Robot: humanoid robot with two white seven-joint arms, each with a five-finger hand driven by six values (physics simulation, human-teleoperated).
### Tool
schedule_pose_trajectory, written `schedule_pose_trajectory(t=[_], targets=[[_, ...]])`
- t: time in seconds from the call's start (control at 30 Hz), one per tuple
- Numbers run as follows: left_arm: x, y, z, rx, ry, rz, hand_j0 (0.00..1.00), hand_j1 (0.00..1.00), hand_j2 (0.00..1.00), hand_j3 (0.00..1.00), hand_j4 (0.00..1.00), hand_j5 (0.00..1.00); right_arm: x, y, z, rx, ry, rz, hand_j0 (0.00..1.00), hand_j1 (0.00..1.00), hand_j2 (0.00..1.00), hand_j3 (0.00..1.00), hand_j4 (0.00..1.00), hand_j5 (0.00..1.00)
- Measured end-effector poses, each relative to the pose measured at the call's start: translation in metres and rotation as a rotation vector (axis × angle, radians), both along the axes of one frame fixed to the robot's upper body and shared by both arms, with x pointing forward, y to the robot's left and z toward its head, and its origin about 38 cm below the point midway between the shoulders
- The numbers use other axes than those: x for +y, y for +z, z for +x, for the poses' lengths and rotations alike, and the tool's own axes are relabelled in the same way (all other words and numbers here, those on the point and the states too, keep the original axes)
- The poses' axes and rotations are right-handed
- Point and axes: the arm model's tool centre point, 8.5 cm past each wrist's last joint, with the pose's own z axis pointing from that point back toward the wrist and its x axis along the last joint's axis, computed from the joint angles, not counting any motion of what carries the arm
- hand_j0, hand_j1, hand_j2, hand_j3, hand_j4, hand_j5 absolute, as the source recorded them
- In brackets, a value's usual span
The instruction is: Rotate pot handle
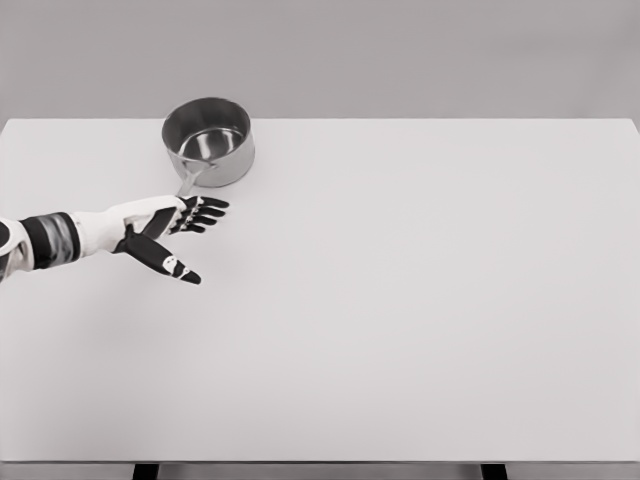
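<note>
A small steel pot (208, 139) stands upright on the white table (400, 300) at the back left. Its thin metal handle (189, 180) runs from the pot's near side toward the front left. My left hand (185, 235) comes in from the left edge and lies just in front of the handle's end. Its fingers (205, 213) are spread and point right, with the thumb (170, 264) stretched toward the front. The handle's tip meets the back of the hand near the knuckles; nothing is grasped. The right arm does not show.
The white tabletop fills most of the view, with its far edge just behind the pot. Two dark table legs (146, 471) show under the front edge. A plain grey wall lies behind.
</note>
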Motion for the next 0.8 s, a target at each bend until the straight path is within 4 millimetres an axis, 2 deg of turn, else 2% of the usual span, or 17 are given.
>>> schedule_pose_trajectory(t=[0.8], targets=[[0.027, 0.006, 0.002, -0.018, 0.05, 0.062, 1.0, 1.0, 1.0, 1.0, 1.0, 1.0, 0.0, 0.0, 0.0, 0.0, 0.0, 0.0, 1.0, 1.0, 1.0, 1.0, 1.0, 1.0]])
